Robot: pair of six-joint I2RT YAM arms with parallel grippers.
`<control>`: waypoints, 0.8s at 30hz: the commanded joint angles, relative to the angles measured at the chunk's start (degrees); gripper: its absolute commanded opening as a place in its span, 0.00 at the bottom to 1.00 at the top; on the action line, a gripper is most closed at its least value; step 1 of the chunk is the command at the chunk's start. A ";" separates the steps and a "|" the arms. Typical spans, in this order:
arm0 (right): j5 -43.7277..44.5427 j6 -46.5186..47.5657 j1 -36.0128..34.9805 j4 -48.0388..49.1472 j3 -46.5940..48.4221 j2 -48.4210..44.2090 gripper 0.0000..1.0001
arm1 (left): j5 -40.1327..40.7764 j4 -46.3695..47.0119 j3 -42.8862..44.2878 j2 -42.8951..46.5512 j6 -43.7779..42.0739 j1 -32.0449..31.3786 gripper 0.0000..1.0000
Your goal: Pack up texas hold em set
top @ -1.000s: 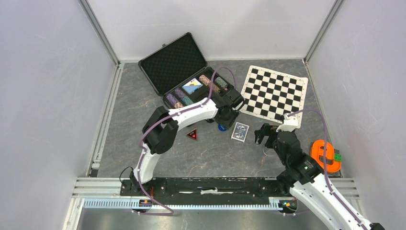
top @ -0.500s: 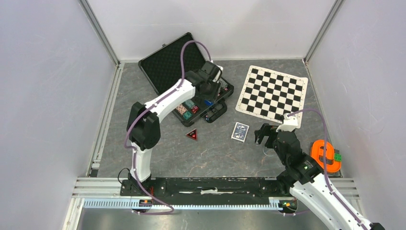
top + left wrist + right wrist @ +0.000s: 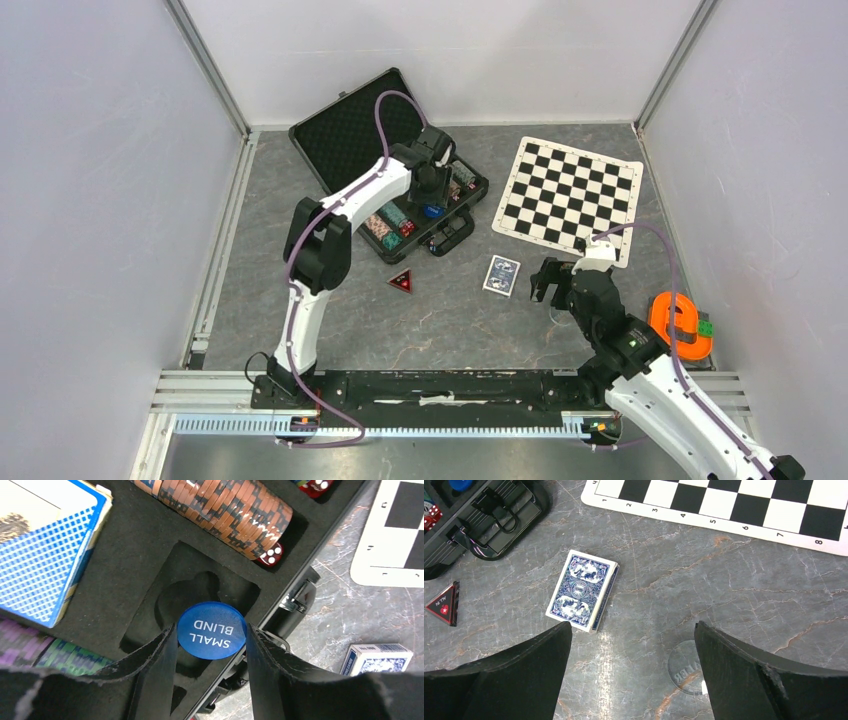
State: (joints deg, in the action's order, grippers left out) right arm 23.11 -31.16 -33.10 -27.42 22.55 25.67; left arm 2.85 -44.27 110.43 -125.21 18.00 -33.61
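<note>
The black briefcase (image 3: 345,135) lies open at the back, its foam (image 3: 125,565) holding striped chip stacks (image 3: 220,510), a blue-backed deck (image 3: 40,555) and a red die (image 3: 271,556). My left gripper (image 3: 211,630) is shut on the blue round button (image 3: 212,630) marked SMALL BLIND. It hangs just above an empty round foam pocket (image 3: 190,592). In the top view the blue button (image 3: 432,211) shows over the case's front part. Another blue-backed deck (image 3: 582,590) lies on the table. My right gripper (image 3: 631,630) stands open just right of it, holding nothing.
A checkered chess mat (image 3: 566,196) lies right of the case. A red triangular marker (image 3: 401,281) sits in front of the case. A clear round disc (image 3: 684,667) lies on the table by my right finger. An orange plastic object (image 3: 680,325) sits at the far right.
My left arm has carried the blue button from the table beside the loose deck back over the open case. The right arm has barely moved.
</note>
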 commanded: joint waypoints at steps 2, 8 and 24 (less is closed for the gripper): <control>1.46 1.12 0.02 2.19 1.14 -0.15 0.98 | 2.70 -0.30 3.12 -1.85 3.60 -0.06 0.50; 1.66 1.23 0.04 2.35 1.10 -0.26 0.98 | 7.08 -0.99 3.17 -2.97 3.12 -0.06 0.50; 1.64 1.19 0.06 2.32 0.05 -0.87 0.99 | 5.39 -1.01 3.71 -4.46 1.21 -0.08 0.64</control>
State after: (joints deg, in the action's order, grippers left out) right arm 23.44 -30.52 -33.10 -26.85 22.55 25.17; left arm 9.89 -45.63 113.16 -129.78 19.46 -33.61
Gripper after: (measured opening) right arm 0.988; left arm 0.602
